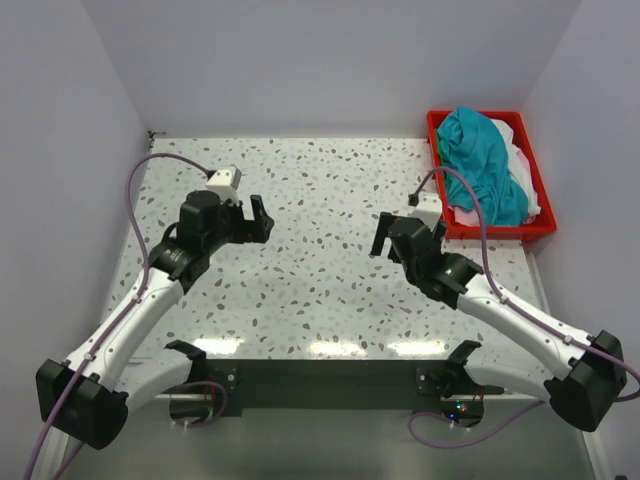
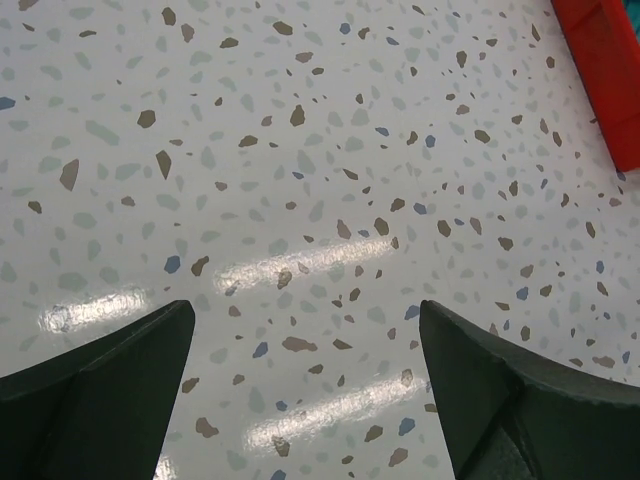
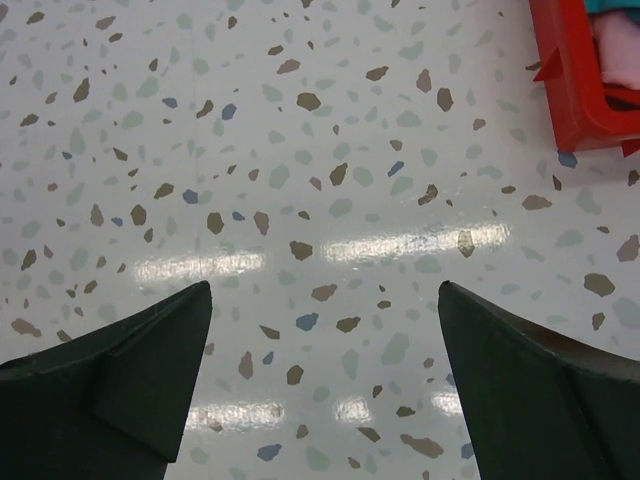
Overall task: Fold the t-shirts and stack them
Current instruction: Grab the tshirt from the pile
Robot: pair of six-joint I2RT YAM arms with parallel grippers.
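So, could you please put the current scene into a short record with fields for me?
left gripper: open, empty, over bare table
right gripper: open, empty, over bare table, nearer the bin
table: speckled top, no cloth lying on it
red bin: far right corner of the table
teal t-shirt: crumpled, on top of the pile in the bin
white cloth: under the teal one
pink cloth: at the near end of the bin
progress: nothing folded or stacked yet
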